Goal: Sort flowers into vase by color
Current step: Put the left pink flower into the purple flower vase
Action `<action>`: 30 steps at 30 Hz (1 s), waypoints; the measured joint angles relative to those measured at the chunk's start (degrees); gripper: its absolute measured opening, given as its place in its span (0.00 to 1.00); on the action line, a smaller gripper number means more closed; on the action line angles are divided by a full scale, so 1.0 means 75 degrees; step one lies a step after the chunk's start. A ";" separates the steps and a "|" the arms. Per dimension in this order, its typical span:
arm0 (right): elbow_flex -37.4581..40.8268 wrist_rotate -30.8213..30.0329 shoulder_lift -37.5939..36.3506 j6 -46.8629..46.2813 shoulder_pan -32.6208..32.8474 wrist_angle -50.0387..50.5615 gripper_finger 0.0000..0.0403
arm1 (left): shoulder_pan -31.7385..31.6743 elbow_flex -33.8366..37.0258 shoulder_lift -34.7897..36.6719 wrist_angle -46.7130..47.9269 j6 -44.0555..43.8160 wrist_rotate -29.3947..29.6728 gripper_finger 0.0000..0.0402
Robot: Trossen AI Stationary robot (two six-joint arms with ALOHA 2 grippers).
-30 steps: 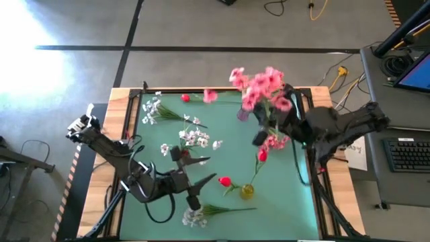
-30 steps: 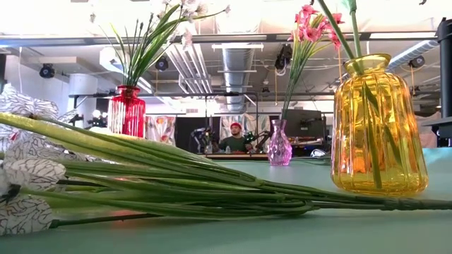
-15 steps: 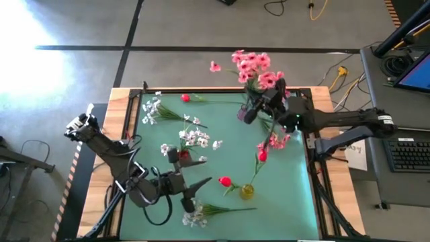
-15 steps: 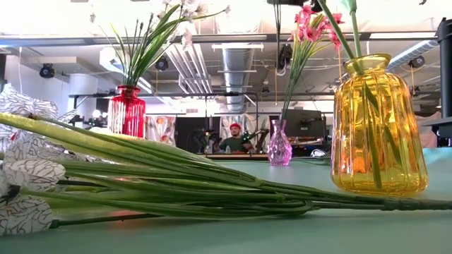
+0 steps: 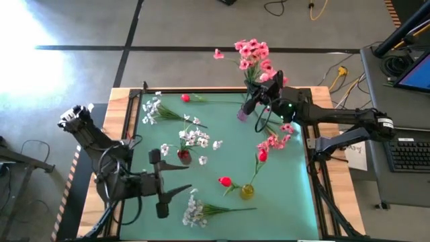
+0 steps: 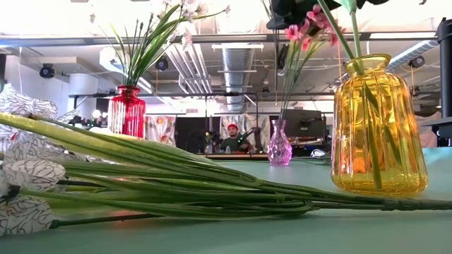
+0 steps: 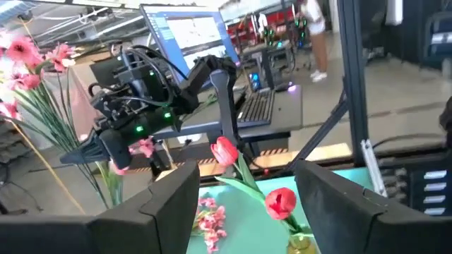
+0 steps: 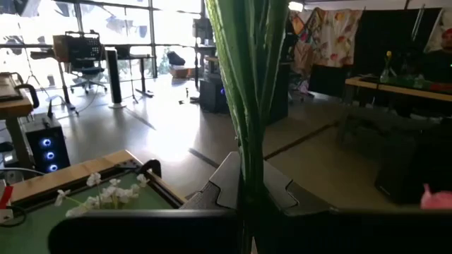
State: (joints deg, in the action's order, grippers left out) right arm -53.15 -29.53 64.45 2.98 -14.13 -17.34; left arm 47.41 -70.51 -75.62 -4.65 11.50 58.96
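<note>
The flowers are fake sprays on long thin green stems. They look very light, and the stems look bendy but springy. The little cloth-like blossoms could crush or snag, so I think the best place to hold one is low on the bare stem, away from the blooms. A white-blossom spray with a bundle of green stems lies flat by the near edge of the green table. Just past it, the left gripper hangs over the near left part of the table with its claw spread wide and nothing in it. A ribbed yellow glass vase stands near the middle of the near edge. It holds red buds on thin stems, and its glass looks smooth, hard and breakable. A small red glass vase in the middle holds white blossoms. A loose pink-blossom spray lies close to the right edge. More white flowers lie at the far left corner, and a single red bud lies by the far edge. Farthest away, the right gripper is pinched tight on the stems of a tall pink spray. It holds the spray up over a small pinkish-purple glass vase at the far edge.
</note>
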 joint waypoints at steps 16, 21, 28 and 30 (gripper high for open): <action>0.0006 -0.0004 0.0743 0.0071 -0.0437 -0.0362 0.02 | 0.0272 0.2591 0.1973 -0.2276 0.0578 0.0283 0.55; 0.0006 -0.0009 0.0769 0.0059 -0.0458 -0.0345 0.02 | 0.0269 0.3233 0.2439 -0.2281 0.0633 0.0356 0.55; 0.0006 -0.0065 0.0769 -0.0077 -0.0461 -0.0229 0.02 | 0.0263 0.4259 0.3341 -0.2272 0.1092 0.0344 0.55; 0.0006 -0.0065 0.0775 -0.0072 -0.0494 -0.0125 0.02 | 0.0266 0.4532 0.3587 -0.2275 0.1131 0.0341 0.55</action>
State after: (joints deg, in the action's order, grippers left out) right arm -53.10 -30.02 70.26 2.44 -17.84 -18.28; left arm 49.41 -36.52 -48.72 -21.71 19.98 61.52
